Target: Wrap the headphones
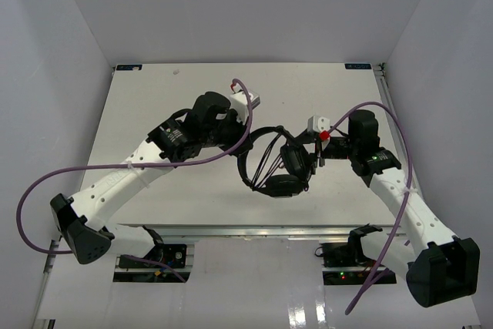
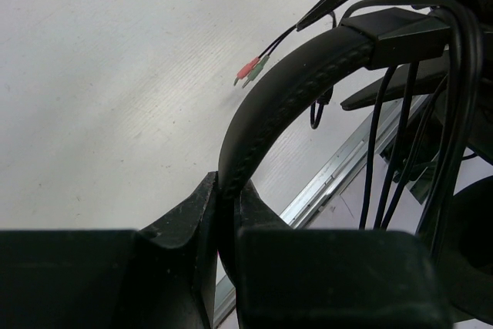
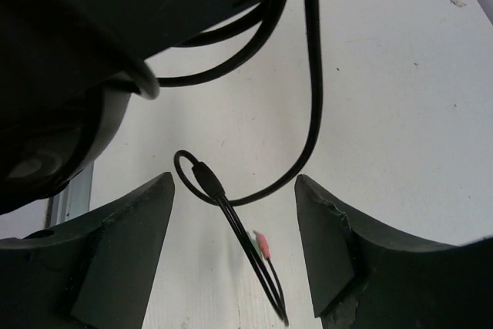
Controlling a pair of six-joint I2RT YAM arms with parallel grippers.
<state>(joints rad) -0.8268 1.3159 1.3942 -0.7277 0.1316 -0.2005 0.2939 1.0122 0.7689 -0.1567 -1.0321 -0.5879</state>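
- Grip: the left hand (image 2: pixel 227 190) is clamped on the headband (image 2: pixel 293 82), holding the headphones (image 1: pixel 281 167) over the table's (image 1: pixel 154 98) middle.
- The right hand (image 3: pixel 231 213) stands open; the cord (image 3: pixel 312 98) tail with pink and green plugs (image 3: pixel 262 246) hangs loose between its fingers.
- Likely best: tuck that tail under the wound loops, gently, so nothing unwinds.
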